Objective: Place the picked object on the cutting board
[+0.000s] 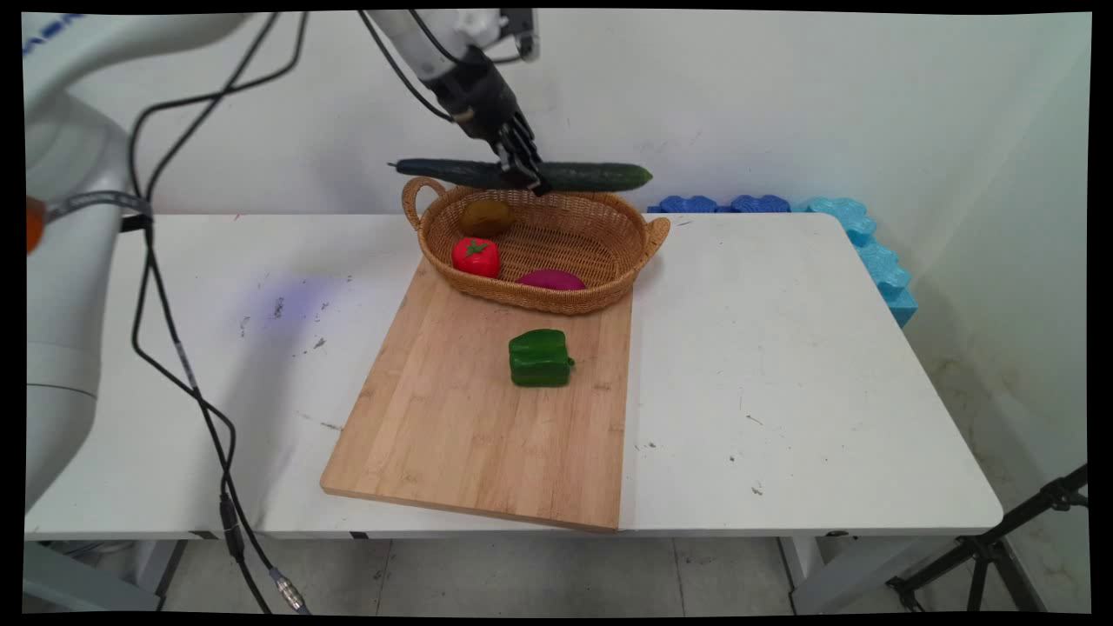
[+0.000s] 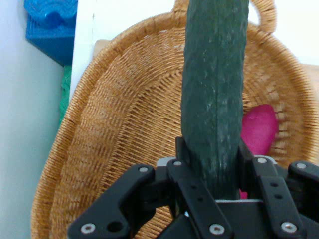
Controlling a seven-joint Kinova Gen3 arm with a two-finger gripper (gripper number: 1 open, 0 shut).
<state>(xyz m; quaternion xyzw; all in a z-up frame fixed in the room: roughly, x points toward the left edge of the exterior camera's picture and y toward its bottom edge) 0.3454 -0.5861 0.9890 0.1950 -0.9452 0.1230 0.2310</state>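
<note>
My gripper (image 1: 526, 174) is shut on a long dark green cucumber (image 1: 591, 176), gripping it near its middle and holding it level in the air just above the far rim of a wicker basket (image 1: 565, 300). In the hand view the cucumber (image 2: 214, 89) runs up from between the fingers (image 2: 185, 149) over the basket (image 2: 114, 129). Inside the basket lie a red tomato (image 1: 476, 256), a brownish round item (image 1: 486, 217) and a magenta item (image 1: 551, 279), the last also seen in the hand view as a magenta item (image 2: 259, 128). A green bell pepper (image 1: 540, 357) sits on the wooden cutting board (image 1: 452, 435).
The basket rests on the far end of the board, which lies mid-table. Blue foam pieces (image 1: 861, 239) lie at the table's far right corner. Black cables (image 1: 174, 348) hang at the left. A tripod leg (image 1: 1000, 539) stands beyond the right front corner.
</note>
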